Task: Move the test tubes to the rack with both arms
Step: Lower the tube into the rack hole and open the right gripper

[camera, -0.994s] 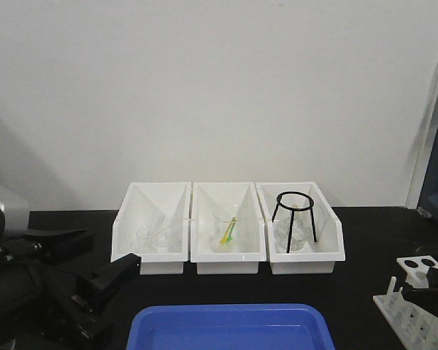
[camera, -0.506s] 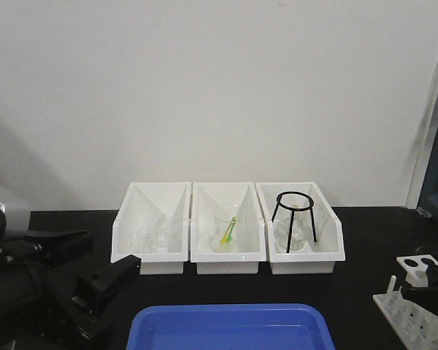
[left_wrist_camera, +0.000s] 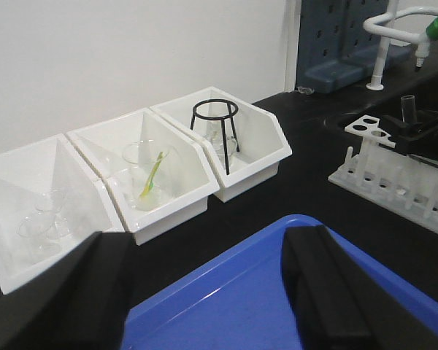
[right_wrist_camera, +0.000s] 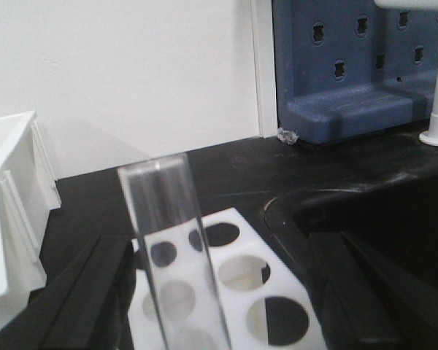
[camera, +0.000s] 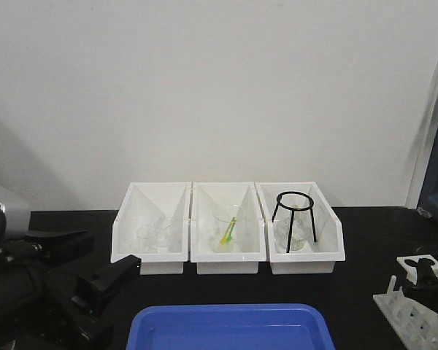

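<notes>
Right gripper (right_wrist_camera: 220, 251) spread around upright test tube (right_wrist_camera: 168, 240) over rack (left_wrist_camera: 394, 186); left gripper (left_wrist_camera: 204, 244) spread above blue tray (left_wrist_camera: 270, 299).

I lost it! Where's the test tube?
In the right wrist view, the test tube stands upright between the fingers of the right gripper, over the white rack.

We see three white slope-fronted plastic bins (camera: 226, 264) side by side at the back of the black desk (camera: 365, 240), against the wall. The left bin (camera: 150, 264) holds clear glass beakers (camera: 147, 237), and the right bin (camera: 306, 265) holds a black wire tripod (camera: 295, 208). A blue plastic tray (camera: 230, 312) lies before them. Right of it sits the white plastic rack (camera: 407, 312), with a clear glass test tube (right_wrist_camera: 171, 248) upright at it.
</notes>
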You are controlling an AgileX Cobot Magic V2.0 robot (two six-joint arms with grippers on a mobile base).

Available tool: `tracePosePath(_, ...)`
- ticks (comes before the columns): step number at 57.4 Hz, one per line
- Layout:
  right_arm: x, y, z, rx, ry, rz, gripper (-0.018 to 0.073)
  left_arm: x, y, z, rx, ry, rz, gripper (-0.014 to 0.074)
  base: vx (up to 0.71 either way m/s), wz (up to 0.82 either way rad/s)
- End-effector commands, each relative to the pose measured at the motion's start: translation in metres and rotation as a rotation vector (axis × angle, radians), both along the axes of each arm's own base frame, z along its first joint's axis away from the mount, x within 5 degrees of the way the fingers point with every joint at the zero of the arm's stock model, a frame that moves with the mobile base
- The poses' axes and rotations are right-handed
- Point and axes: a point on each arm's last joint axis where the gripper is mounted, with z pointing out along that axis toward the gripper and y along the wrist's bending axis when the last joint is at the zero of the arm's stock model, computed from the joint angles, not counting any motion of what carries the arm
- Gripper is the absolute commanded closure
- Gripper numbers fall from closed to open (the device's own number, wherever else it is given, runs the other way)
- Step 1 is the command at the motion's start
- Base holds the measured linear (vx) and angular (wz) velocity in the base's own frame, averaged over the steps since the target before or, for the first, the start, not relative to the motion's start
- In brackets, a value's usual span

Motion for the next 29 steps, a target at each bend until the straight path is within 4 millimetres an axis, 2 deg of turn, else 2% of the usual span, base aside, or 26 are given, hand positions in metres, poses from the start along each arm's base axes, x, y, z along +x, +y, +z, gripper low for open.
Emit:
tracePosePath(1, -0.001, -0.001, 0.044, -0.056, -0.189, 0.002, 0.0005, -0.002, 0.001, 0.023, -0.087, -0.101, -0.004, 0.0066, 0.00, 0.00)
tracePosePath(13, -0.012, 0.009, 0.096, -0.135, -0.338, 0.085, 0.0005, -0.002, 0.001, 0.022, -0.078, -0.090, -0.003, 0.0066, 0.00, 0.00)
tracePosePath(21, -0.029, 0.016, 0.138, -0.184, -0.452, 0.117, 0.0005, -0.002, 0.001, 0.019, -0.059, -0.063, -0.001, 0.0066, 0.00, 0.00)
tracePosePath(29, -0.049, 0.024, 0.172, -0.215, -0.491, 0.150, 0.0031, -0.003, 0.002, 0.016, -0.040, -0.038, 0.001, 0.0066, 0.00, 0.00)
